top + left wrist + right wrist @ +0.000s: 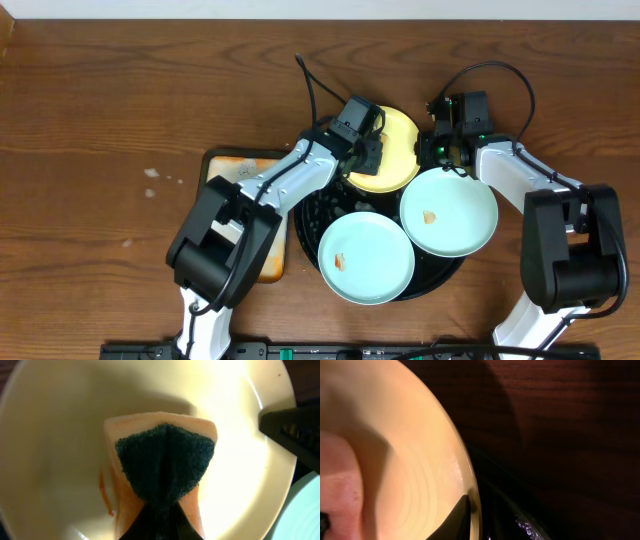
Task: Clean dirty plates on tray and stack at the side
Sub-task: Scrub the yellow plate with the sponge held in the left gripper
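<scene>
Left fingers (159, 522) clamp a sponge (165, 460), seen best by wrist camera; right fingers (461, 516) are closing on the yellow plate (420, 460).

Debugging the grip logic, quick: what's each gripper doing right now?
Left gripper: closed on the sponge.
Right gripper: closing on the yellow plate, at its rim.

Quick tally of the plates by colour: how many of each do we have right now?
Pale yellow plate: 1
Mint-blue plates: 2, one in front, one on the right
Total: 3
</scene>
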Action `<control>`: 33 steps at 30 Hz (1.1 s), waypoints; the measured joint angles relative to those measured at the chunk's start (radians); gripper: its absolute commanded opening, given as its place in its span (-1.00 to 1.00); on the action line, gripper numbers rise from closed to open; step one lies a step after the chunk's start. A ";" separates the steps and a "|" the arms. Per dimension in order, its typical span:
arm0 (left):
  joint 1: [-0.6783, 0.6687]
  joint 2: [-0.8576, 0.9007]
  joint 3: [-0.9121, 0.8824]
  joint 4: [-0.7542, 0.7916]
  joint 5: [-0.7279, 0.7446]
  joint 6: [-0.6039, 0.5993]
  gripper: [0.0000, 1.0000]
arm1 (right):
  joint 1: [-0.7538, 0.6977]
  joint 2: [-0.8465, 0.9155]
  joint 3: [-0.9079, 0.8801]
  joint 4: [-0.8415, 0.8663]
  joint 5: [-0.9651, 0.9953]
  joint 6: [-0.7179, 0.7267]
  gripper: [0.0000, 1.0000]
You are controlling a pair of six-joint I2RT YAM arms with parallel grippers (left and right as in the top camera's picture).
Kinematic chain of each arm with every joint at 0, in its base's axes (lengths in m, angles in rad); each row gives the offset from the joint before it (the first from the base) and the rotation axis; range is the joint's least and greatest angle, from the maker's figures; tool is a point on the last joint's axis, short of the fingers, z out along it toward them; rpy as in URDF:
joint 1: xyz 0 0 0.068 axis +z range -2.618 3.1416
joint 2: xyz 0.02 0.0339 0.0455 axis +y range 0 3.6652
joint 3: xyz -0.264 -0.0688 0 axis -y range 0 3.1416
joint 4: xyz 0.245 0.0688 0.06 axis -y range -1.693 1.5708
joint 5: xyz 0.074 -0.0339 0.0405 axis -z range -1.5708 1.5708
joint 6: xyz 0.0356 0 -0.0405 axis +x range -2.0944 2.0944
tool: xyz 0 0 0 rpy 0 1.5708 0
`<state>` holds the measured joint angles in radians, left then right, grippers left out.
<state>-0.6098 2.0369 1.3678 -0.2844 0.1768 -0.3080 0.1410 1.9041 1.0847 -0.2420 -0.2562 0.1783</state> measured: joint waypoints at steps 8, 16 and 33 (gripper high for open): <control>-0.001 0.004 0.007 -0.014 -0.137 0.054 -0.85 | 0.000 0.000 0.001 -0.008 -0.010 0.000 -0.89; -0.005 0.004 0.013 -0.040 -0.337 0.104 -0.85 | 0.001 0.000 0.006 -0.026 -0.028 0.000 -0.93; -0.006 -0.056 0.127 -0.339 -0.395 -0.008 -0.74 | 0.012 0.000 0.008 -0.027 0.000 0.000 -0.98</control>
<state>-0.6155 1.9804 1.4948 -0.6235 -0.2180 -0.3161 0.1528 1.9041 1.0931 -0.2687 -0.2562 0.1783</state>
